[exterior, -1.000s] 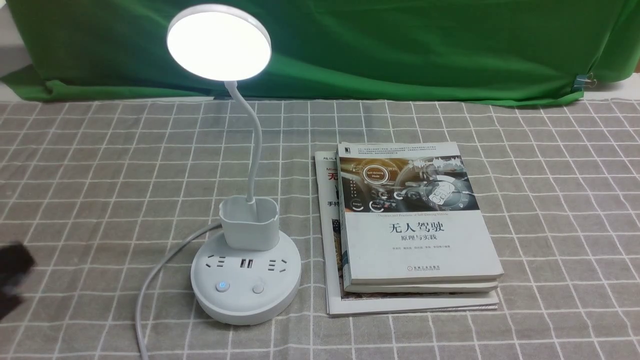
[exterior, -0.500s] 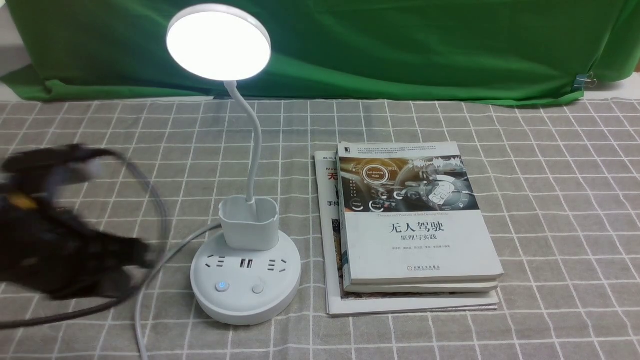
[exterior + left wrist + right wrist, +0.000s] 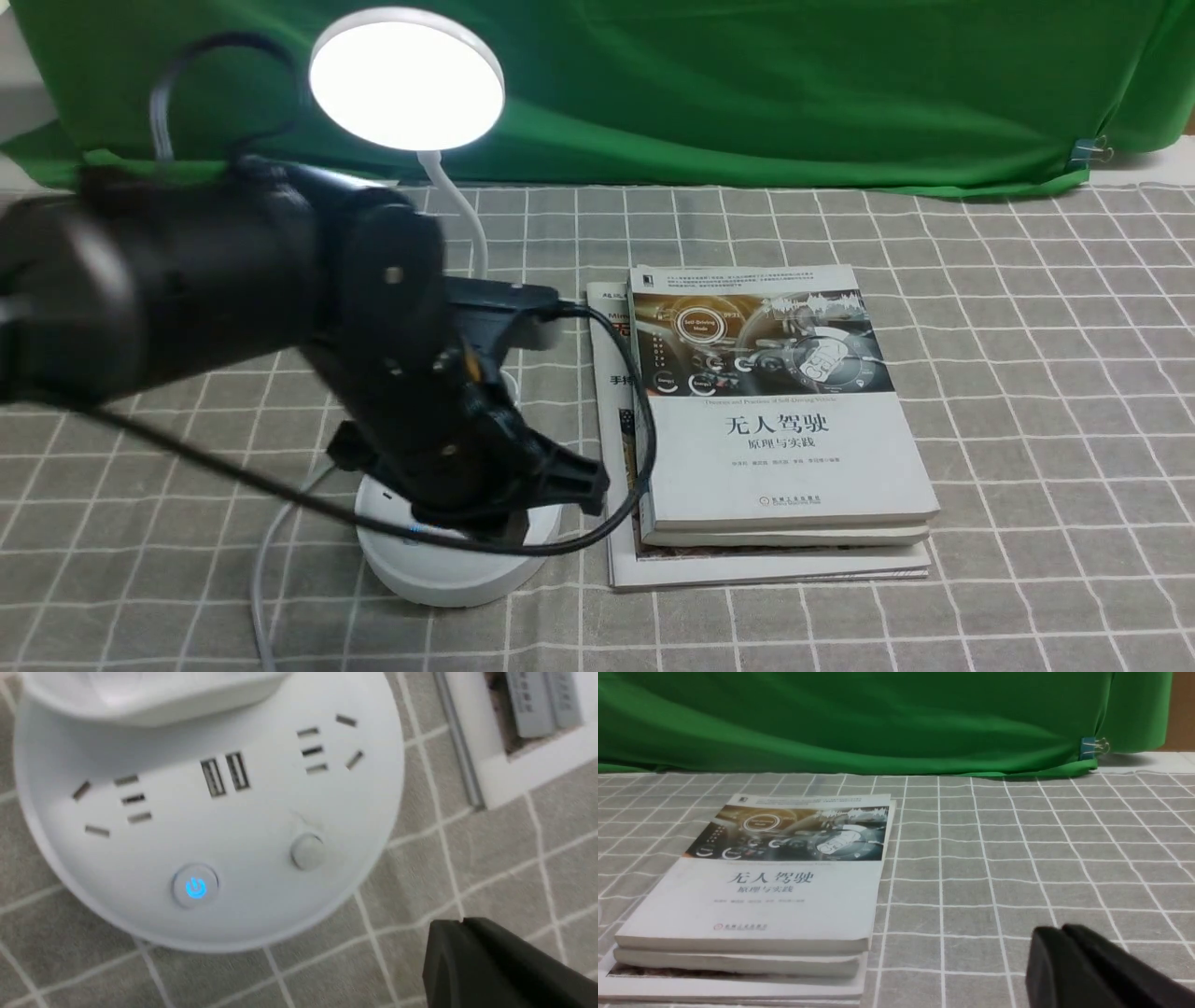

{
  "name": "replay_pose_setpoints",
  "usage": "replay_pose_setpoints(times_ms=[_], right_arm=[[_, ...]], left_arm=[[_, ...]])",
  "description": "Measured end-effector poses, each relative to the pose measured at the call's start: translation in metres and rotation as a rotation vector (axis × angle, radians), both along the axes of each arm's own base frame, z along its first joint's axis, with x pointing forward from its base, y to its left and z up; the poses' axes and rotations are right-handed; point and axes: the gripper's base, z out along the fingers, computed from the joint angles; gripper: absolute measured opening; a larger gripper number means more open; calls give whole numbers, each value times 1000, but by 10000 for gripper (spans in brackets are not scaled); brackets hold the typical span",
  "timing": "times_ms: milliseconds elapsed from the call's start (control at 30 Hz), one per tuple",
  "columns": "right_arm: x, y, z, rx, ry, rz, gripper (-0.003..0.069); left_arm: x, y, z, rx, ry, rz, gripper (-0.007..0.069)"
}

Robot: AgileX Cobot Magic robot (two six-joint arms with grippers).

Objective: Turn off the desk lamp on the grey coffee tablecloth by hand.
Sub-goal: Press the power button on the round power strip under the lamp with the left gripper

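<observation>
The white desk lamp stands on the grey coffee tablecloth (image 3: 1027, 373), its disc head (image 3: 407, 79) lit. My left arm hides the cup holder and most of the round base (image 3: 448, 574) in the front view. My left gripper (image 3: 586, 490) is shut and empty, hovering over the right part of the base. In the left wrist view its tip (image 3: 460, 924) appears against cloth beside the base (image 3: 261, 812), which shows a blue-lit power button (image 3: 195, 888) and a plain grey button (image 3: 307, 850). My right gripper (image 3: 1062, 931) is shut and empty above the cloth, out of the front view.
A stack of books (image 3: 775, 420) lies right of the lamp, close to the left gripper. The lamp's white cord (image 3: 266, 560) runs off the near left. A plain green cloth (image 3: 747, 84) hangs at the back, held by a clip (image 3: 1088, 149).
My left arm has swept in from the left edge to above the lamp base, now covering the cup holder and buttons in the front view. The lamp stays lit.
</observation>
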Motion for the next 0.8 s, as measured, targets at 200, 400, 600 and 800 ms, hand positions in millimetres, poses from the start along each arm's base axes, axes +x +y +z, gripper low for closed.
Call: replay_pose_setpoints(times_ms=[200, 400, 600, 800], right_arm=[[0, 0, 0, 0, 0, 0, 36], [0, 0, 0, 1, 0, 0, 36], [0, 0, 0, 1, 0, 0, 36], [0, 0, 0, 1, 0, 0, 36]], left_arm=[[12, -5, -11, 43, 24, -12, -10], [21, 4, -20, 80, 40, 9, -10], [26, 10, -22, 96, 24, 20, -10], [29, 11, -26, 97, 27, 28, -10]])
